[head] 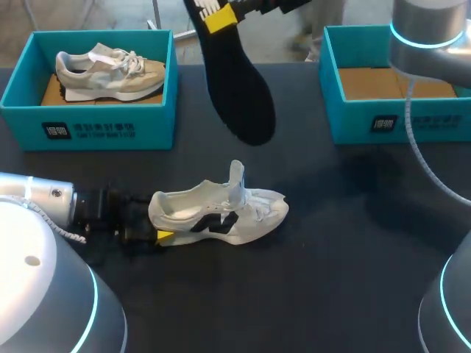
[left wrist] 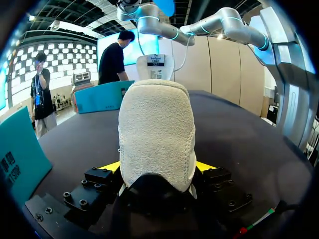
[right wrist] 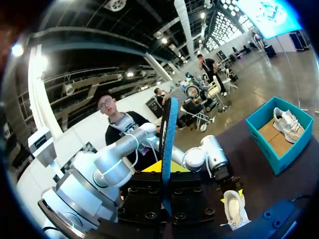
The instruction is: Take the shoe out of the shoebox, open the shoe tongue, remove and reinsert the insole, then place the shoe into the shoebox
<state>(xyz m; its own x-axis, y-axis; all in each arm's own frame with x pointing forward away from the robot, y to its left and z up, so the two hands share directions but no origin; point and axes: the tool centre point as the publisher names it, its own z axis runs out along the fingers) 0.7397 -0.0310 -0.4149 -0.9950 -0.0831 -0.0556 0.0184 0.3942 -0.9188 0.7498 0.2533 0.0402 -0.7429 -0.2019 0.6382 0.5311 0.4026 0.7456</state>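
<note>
In the head view, a white shoe (head: 221, 209) is seen on the dark worktop (head: 331, 279), heel toward the left arm and toe toward the right, with its tongue (head: 236, 176) pulled upright. The heel is clamped by the left end effector (head: 166, 229), one yellow tip showing against the sole. A black insole (head: 239, 95) is held above the worktop, clear of the shoe, pinched at its upper end by the right end effector (head: 218, 18). A teal left shoebox (head: 88, 125) containing a beige shoe (head: 110, 70) stands at the far left. A teal right shoebox (head: 397, 118) with a bare cardboard floor stands at the far right.

In the left wrist view, the shoe's heel (left wrist: 155, 134) is gripped from both sides by the left end effector (left wrist: 157, 167), a yellow tip pressed to each flank.

In the right wrist view, the insole (right wrist: 168, 144) is seen edge-on, held between the closed fingers of the right end effector (right wrist: 167, 174). The white shoe (right wrist: 234, 206) lies below on the worktop, and the box with the beige shoe (right wrist: 286, 124) is seen beyond.
</note>
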